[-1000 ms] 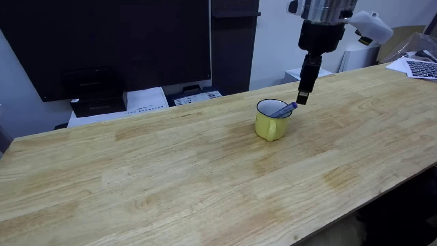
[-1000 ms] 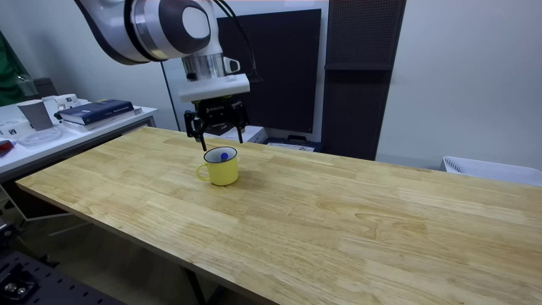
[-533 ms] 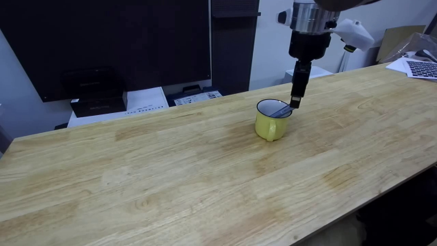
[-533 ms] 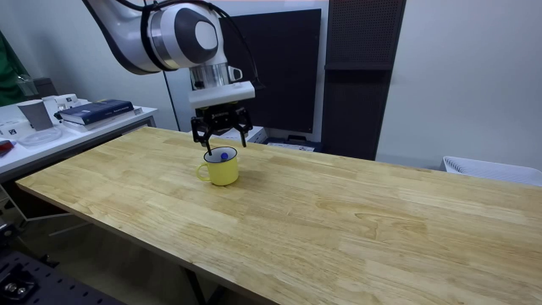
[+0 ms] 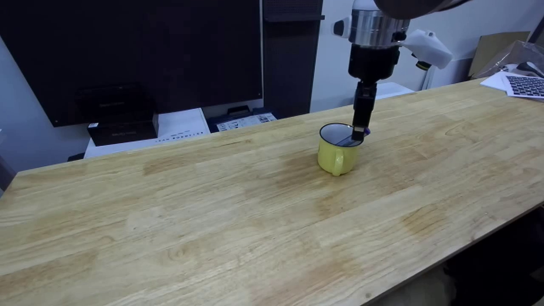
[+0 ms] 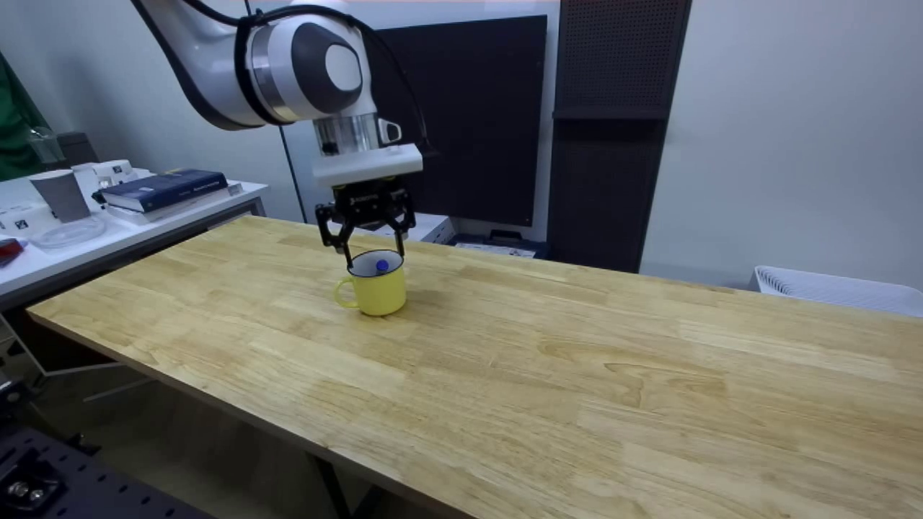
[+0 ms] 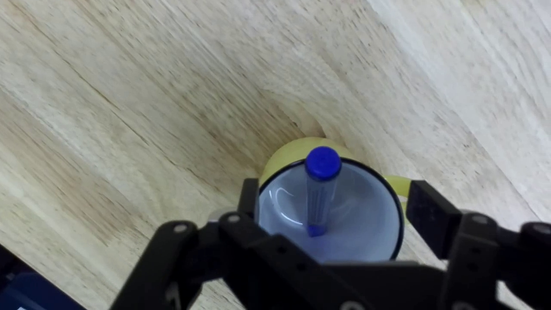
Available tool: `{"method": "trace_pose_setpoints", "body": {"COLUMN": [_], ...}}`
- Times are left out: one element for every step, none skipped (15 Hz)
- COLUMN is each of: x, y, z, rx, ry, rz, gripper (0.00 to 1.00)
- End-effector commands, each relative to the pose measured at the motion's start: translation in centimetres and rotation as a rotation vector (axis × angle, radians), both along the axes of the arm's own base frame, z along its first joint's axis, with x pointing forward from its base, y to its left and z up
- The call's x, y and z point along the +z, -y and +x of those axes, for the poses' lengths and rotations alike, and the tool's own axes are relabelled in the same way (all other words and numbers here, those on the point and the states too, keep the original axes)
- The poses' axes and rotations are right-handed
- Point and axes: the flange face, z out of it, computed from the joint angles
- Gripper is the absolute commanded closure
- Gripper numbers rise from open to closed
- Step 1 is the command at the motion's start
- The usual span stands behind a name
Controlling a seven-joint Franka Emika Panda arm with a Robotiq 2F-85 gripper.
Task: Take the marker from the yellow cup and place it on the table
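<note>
Fingers [image 5: 358,132]: While they point down, they are spread wide, about as far apart as the mouth of the yellow cup [image 6: 380,294] below them is wide, and they have hold of nothing.
Marker [image 7: 319,198]: between the two fingers, with a gap on each side; it leans inside the cup, and its blue end pokes up past the top edge.
In the way: the cup's round wall, which goes all around the low part of the marker between the fingers; I cannot tell if a finger touches its dark edge.
Handle [image 5: 338,163]: on the cup's side, below one finger, which hides some of it in the wrist view.
Worktop [image 6: 613,396]: under the cup and the fingers, light wood, going far out past them.
Behind the fingers: a big black board [image 6: 469,108] in both exterior views, and low in front of it a black box [image 5: 123,131] and a white box [image 5: 182,121].
Well apart from the fingers: a blue book [image 6: 162,189] and a grey cup [image 6: 61,194] on a white side table [image 6: 126,229] in an exterior view.
</note>
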Motion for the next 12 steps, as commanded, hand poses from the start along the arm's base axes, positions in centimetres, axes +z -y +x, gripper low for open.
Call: {"method": "trace_pose_setpoints", "body": {"x": [0.1, 0.1, 0.1, 0.0, 0.0, 0.1, 0.1, 0.2, 0.3, 0.6, 0.8, 1.2], "y": [0.2, 0.4, 0.5, 0.7, 0.9, 1.0, 1.2, 1.3, 1.4, 1.5, 1.5, 1.6], "z": [0.0, 0.0, -0.1, -0.1, -0.1, -0.1, -0.2, -0.2, -0.4, -0.5, -0.5, -0.6], "rx": [-0.006, -0.013, -0.018, -0.022, -0.026, -0.029, -0.032, -0.034, -0.037, -0.039, -0.040, -0.045], "ry": [-0.009, -0.009, -0.008, -0.009, -0.009, -0.008, -0.008, -0.008, -0.008, -0.003, 0.001, 0.007], "rz": [0.005, 0.008, 0.012, 0.013, 0.013, 0.013, 0.013, 0.013, 0.009, 0.012, 0.018, 0.019], "gripper": [0.43, 0.51, 0.58, 0.66, 0.72, 0.78, 0.86, 0.92, 1.00, 0.96, 0.94, 0.94]}}
